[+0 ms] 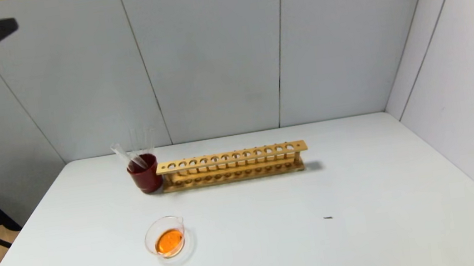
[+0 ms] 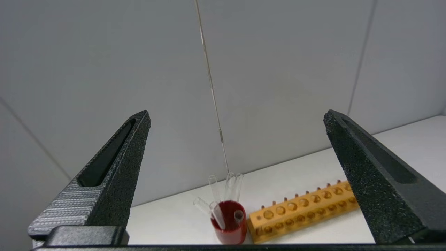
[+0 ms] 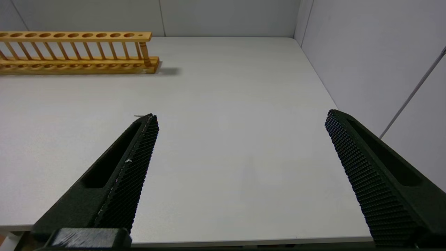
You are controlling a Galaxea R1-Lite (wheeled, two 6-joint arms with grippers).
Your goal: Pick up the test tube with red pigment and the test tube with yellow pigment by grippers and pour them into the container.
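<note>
With both the left gripper point(image 2: 237, 118) and right gripper point(image 3: 242, 120) spread wide and empty, the thin glass tubes point(image 2: 228, 190) in the red cup point(image 2: 230, 226) look light, slippery and breakable, best pinched gently mid-shaft.

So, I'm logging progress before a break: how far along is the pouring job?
It looks finished, or nearly so. The container already holds orange liquid, consistent with red and yellow mixed. Several clear tubes stand in the dark red cup, and the wooden rack holds none. Nothing is in hand: the left claw is raised and open, the right claw open over bare table. Nothing visible remains to pour.
</note>
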